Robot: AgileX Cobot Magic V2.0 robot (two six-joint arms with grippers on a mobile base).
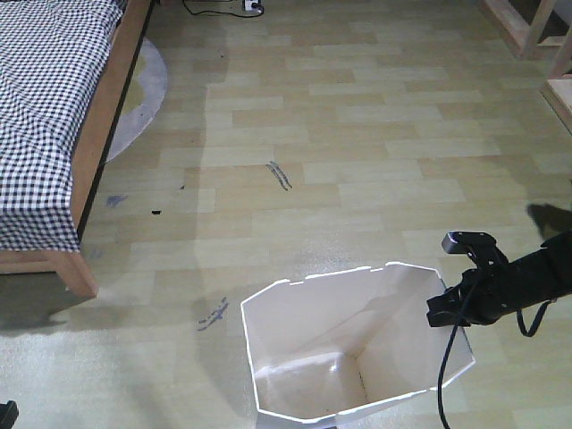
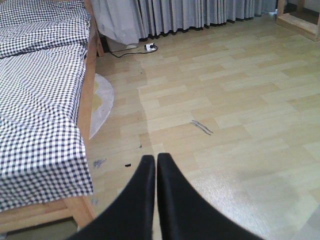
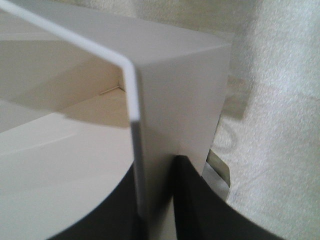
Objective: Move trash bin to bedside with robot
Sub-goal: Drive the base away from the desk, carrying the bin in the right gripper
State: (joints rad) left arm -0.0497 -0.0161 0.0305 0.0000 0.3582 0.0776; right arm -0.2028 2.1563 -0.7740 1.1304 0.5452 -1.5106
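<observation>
The white trash bin hangs above the wood-look floor at the lower middle of the front view, open top facing me and empty inside. My right gripper, on a slim black arm with a loose cable, is shut on the bin's right rim. In the right wrist view its black fingers pinch the bin wall, one inside and one outside. The bed, with checked bedding and a light wood frame, lies at the far left, well apart from the bin. My left gripper is shut on nothing, pointing at the floor beside the bed.
A round grey rug sticks out from under the bed. A power strip with its cable lies by the grey curtains. Wooden furniture legs stand at the top right. Dark scuff marks dot the floor.
</observation>
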